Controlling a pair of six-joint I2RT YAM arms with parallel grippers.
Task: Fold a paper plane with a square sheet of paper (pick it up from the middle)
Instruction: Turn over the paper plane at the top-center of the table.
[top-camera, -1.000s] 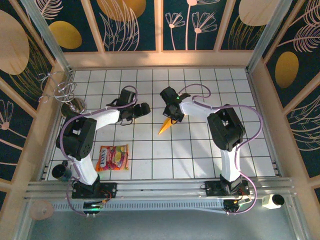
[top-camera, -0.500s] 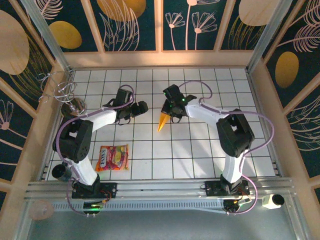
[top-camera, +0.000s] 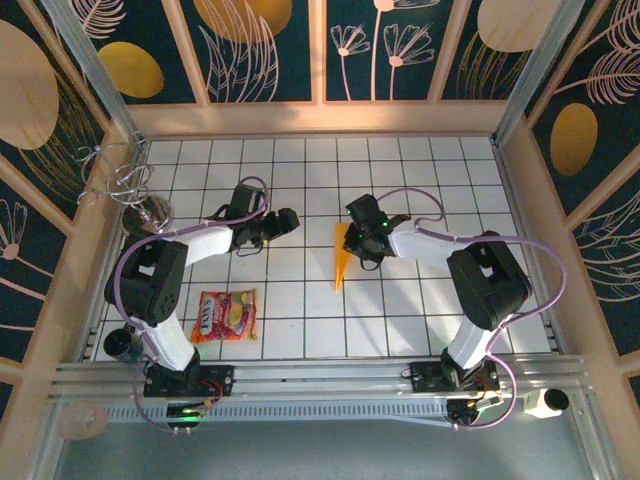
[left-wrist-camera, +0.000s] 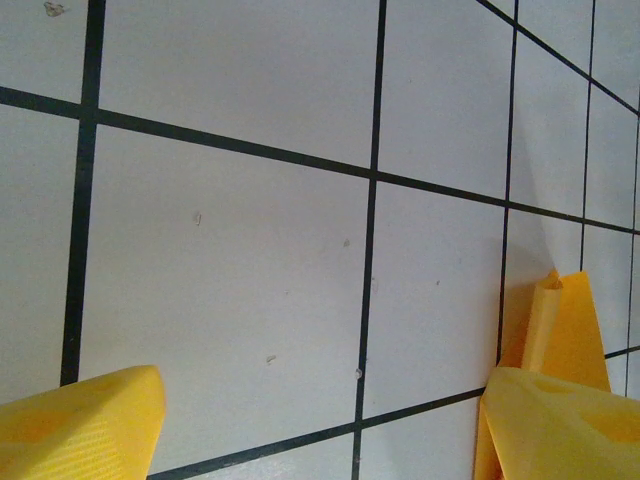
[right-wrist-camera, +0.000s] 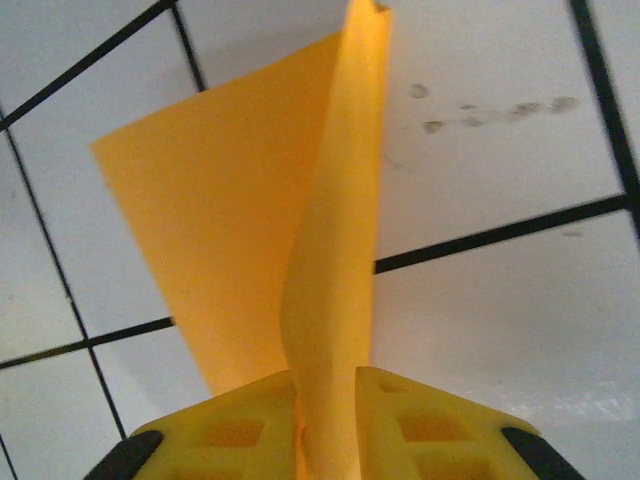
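Your right gripper (top-camera: 368, 238) sits just right of the counter's (top-camera: 400, 310) middle, and its jaws are drawn in close on the paper plane (top-camera: 342, 256). In the right wrist view the two yellow fingers (right-wrist-camera: 235, 432) stand on either side of the folded orange-yellow paper (right-wrist-camera: 300, 230), with only the paper's layers between them. The paper rises out of the grip as an upright fold with one flap spread to the left. From above, the plane is a slim dart with its tip pointing toward the near edge.

Your left gripper (top-camera: 285, 220) is well to the left of the plane. Its jaws are spread wide over bare tile and hold nothing. The left wrist view shows its fingers (left-wrist-camera: 85, 420) far apart and the plane (left-wrist-camera: 570, 325) near the right-hand finger.

A red-and-yellow snack packet (top-camera: 226, 314) lies near the left arm's base.
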